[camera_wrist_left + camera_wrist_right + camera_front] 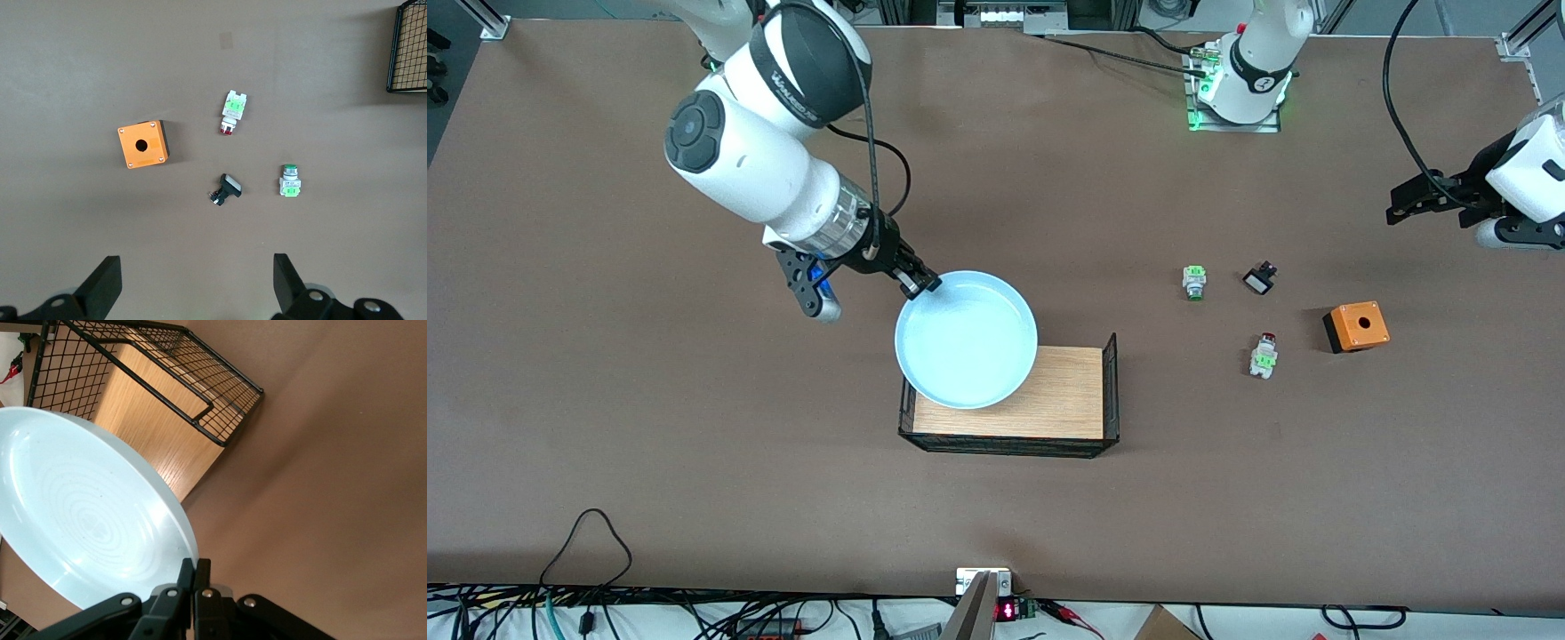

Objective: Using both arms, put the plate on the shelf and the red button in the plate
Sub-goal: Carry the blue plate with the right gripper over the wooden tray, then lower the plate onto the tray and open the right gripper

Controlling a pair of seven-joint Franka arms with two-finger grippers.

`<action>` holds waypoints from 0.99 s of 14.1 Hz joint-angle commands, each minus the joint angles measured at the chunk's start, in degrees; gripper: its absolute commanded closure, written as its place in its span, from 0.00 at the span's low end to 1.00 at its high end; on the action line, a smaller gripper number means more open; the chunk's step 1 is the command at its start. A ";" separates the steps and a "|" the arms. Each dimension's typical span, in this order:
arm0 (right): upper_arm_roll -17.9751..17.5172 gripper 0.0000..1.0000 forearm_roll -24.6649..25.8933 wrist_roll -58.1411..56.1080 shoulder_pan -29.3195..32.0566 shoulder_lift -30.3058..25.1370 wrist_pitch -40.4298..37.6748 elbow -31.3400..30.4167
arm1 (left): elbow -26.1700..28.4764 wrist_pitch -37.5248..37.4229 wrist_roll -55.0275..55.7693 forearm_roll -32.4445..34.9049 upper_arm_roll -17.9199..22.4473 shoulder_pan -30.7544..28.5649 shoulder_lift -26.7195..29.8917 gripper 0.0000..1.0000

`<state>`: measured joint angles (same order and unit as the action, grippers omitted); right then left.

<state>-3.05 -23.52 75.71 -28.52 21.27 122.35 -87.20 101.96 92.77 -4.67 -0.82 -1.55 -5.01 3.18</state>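
The pale blue plate (967, 339) hangs over the end of the wire tray (1110, 391) that lies toward the right arm's end of the table. My right gripper (919, 284) is shut on the plate's rim, which also shows in the right wrist view (93, 520) with the gripper (195, 568) pinching it. The red button (1264, 355) lies on the table beside the orange box (1356, 326); it shows in the left wrist view (231, 112) too. My left gripper (197, 283) is open and empty, high over the table near the left arm's end (1414, 200).
A green-capped button unit (1194, 282) and a small black part (1259, 279) lie farther from the front camera than the red button. The wire tray has a wooden floor (1049, 400) and black mesh walls. Cables run along the table's front edge.
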 commanded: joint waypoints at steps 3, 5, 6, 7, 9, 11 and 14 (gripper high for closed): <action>0.50 1.00 -0.83 3.21 -2.85 3.51 4.83 2.03 | -1.06 -1.10 -0.26 -0.76 -0.12 -0.44 -0.46 0.00; 0.50 1.00 -0.83 3.57 -3.29 4.82 4.75 3.43 | -1.06 -1.10 -0.26 -0.67 -0.12 -0.44 -0.46 0.00; 0.50 1.00 -0.74 3.74 -3.81 5.53 4.40 4.31 | -1.06 -1.10 -0.26 -0.67 -0.03 -0.44 -0.46 0.00; 0.67 1.00 -0.74 4.35 -4.43 5.71 4.65 4.41 | -1.06 -1.10 -0.26 -0.67 -0.12 -0.44 -0.46 0.00; 0.67 1.00 -0.48 4.53 -4.70 6.50 4.74 4.67 | -1.06 -1.10 -0.26 -0.67 -0.03 -0.44 -0.46 0.00; 0.76 1.00 -0.30 4.45 -4.79 7.38 4.74 4.76 | -1.06 -1.27 -0.26 -0.67 -0.03 -0.44 -0.46 0.00; 1.02 1.00 -0.21 3.83 -4.70 8.17 4.83 4.76 | -1.06 -1.27 -0.26 -0.67 -0.12 -0.44 -0.46 0.00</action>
<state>-2.85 -23.52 79.14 -32.59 28.19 127.22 -84.52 101.96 92.58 -4.67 -0.83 -1.55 -5.03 3.18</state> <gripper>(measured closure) 0.974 0.000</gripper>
